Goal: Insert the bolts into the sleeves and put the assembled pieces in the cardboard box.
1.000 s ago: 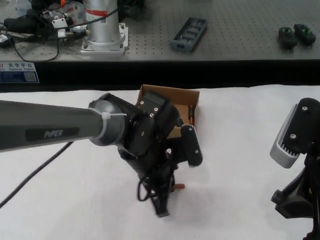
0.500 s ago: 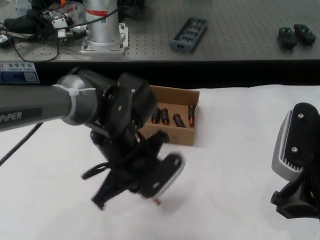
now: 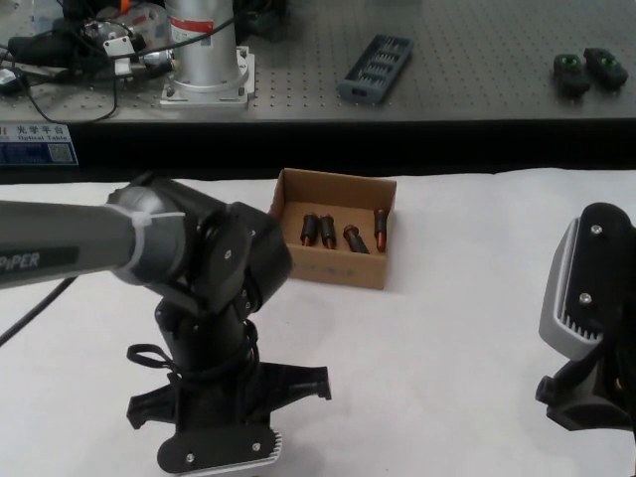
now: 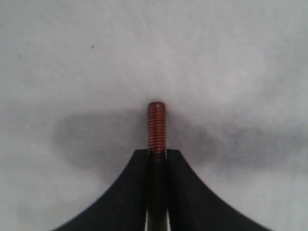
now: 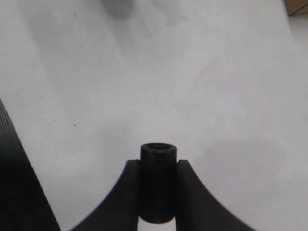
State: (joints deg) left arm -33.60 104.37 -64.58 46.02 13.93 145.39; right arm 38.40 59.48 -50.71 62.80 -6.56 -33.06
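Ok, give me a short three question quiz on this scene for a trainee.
1. True or false: the left gripper is shut on a bolt.
2. What does the right gripper hold? A) a sleeve B) a spanner C) nothing
3. How many assembled pieces can you count in the cardboard box?
Key: 1 true; 2 A; 3 four.

1. Left arm [image 3: 89, 243] extends in from the left, wrist bent steeply down; left end effector [image 4: 157, 153] pinches a bolt [image 4: 156, 125], threaded end past the tips
2. Right arm [image 3: 586, 298] low at the right edge; right end effector [image 5: 158, 163] clamps a sleeve [image 5: 158, 185], bore end outward
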